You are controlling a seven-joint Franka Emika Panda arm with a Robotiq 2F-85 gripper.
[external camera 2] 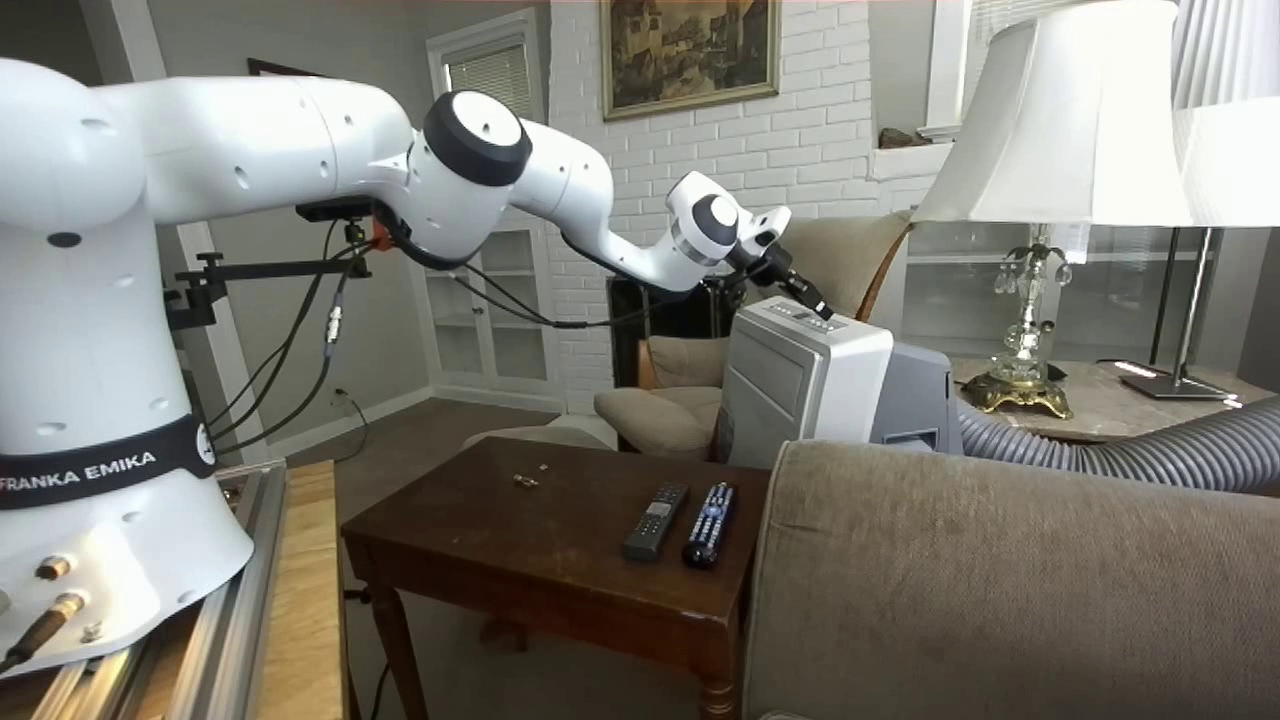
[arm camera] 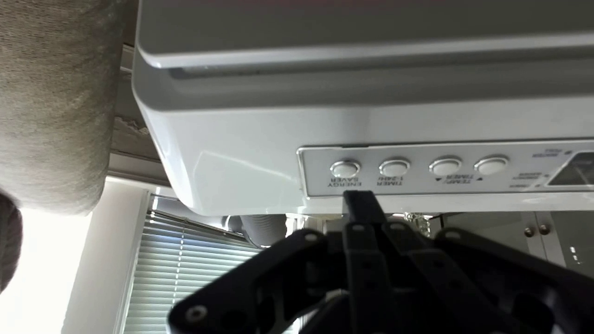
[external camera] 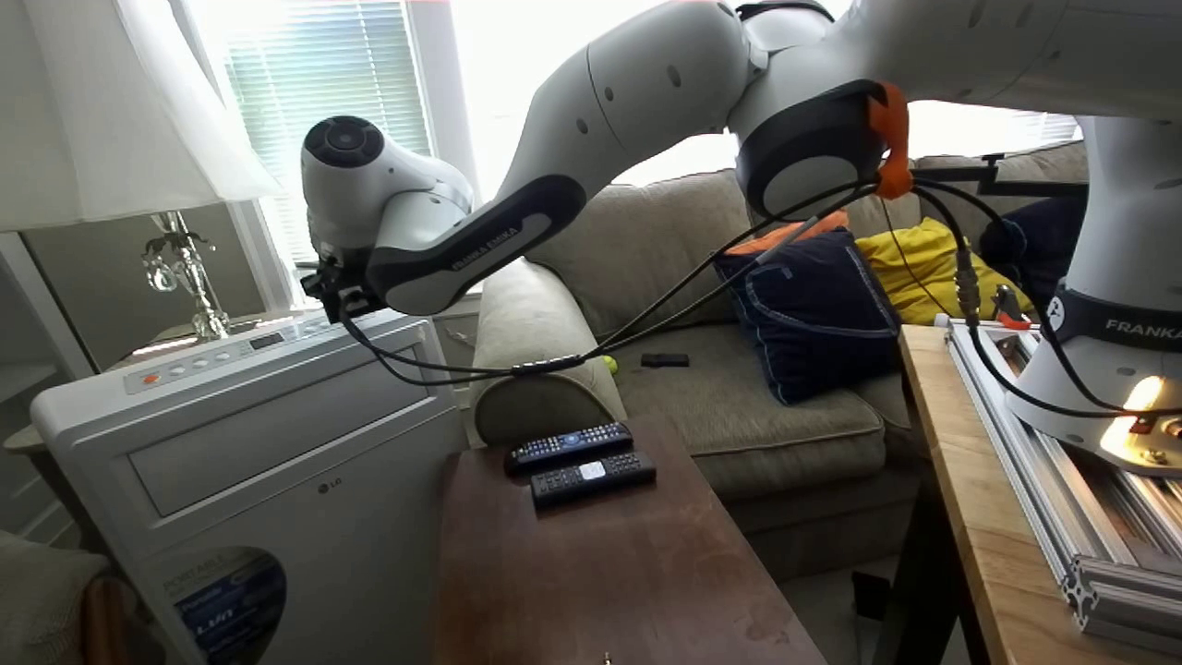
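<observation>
The gripper [arm camera: 363, 200], with its fingers [arm camera: 360, 237] together, is near the ENERGY SAVER button [arm camera: 345, 170], along a top edge of the LG air conditioner [arm camera: 241, 155]; touching is unclear

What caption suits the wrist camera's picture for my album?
Shut gripper near the ENERGY SAVER button on the control panel of a white machine.

Two remotes [external camera 2: 655, 522] side by side on brown table [external camera 2: 540, 545]. Sofa [external camera: 679, 397] beside it: navy pillow [external camera: 817, 314], yellow pillow [external camera: 928, 272]. Crystal-base lamp [external camera 2: 1045, 190], framed painting [external camera 2: 690, 50] on brick wall [external camera 2: 720, 155].
</observation>
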